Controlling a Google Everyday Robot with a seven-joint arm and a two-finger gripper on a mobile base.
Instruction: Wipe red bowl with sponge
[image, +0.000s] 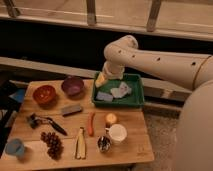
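The red bowl (44, 93) sits at the back left of the wooden table (135, 120), with nothing visible in it. A pale blue-grey sponge (105, 96) lies flat in the green tray (137, 92), next to a crumpled pale cloth (121, 90). My gripper (101, 79) hangs over the tray's left part, just above and behind the sponge, to the right of the purple bowl (73, 85). It is well to the right of the red bowl. Nothing shows in its grasp.
A dark grey block (72, 109) lies in front of the purple bowl. A carrot (91, 123), an orange ball (110, 118), a white cup (118, 133), a banana (80, 143), grapes (51, 142), a black tool (45, 122) and a blue cup (15, 147) fill the table's front.
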